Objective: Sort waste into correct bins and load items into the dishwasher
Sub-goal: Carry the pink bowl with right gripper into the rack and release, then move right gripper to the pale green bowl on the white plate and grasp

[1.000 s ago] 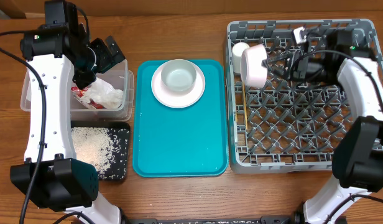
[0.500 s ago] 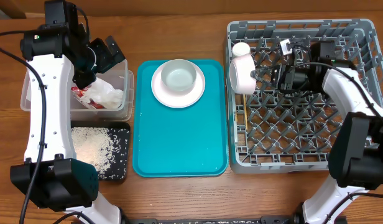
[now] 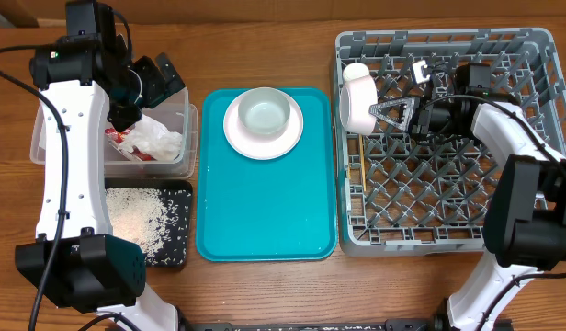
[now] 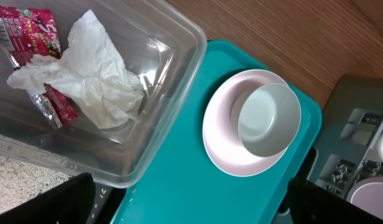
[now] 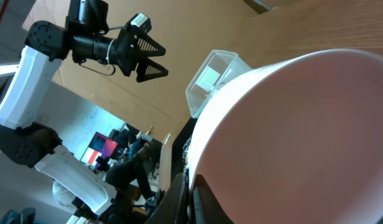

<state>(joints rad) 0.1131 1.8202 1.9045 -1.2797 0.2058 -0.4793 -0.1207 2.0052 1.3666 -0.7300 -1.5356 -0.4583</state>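
The left gripper's fingers [image 4: 55,199] are spread wide with nothing between them. The left gripper [image 3: 159,81] hangs over the clear tub [image 3: 189,129], where the red wrapper [image 4: 27,28] lies partly under the crumpled tissue [image 4: 92,74]. Seen from above, the white arm [image 3: 76,156] hides the tub's left end. Nearer the robot, the black tray [image 3: 184,230] holds the rice grains [image 3: 141,216]. On the teal tray [image 3: 265,211] a small bowl [image 3: 264,112] sits in the plate [image 3: 235,138]. At the left edge of the grey rack [image 3: 448,246], the right gripper [image 3: 375,108] is clamped on the rim of a tilted bowl [image 3: 356,99], whose mouth faces the arm. The cup [image 3: 356,72] stands just beside it, and the chopsticks [image 3: 363,170] lie among the pegs close by. This bowl fills most of the right wrist view.
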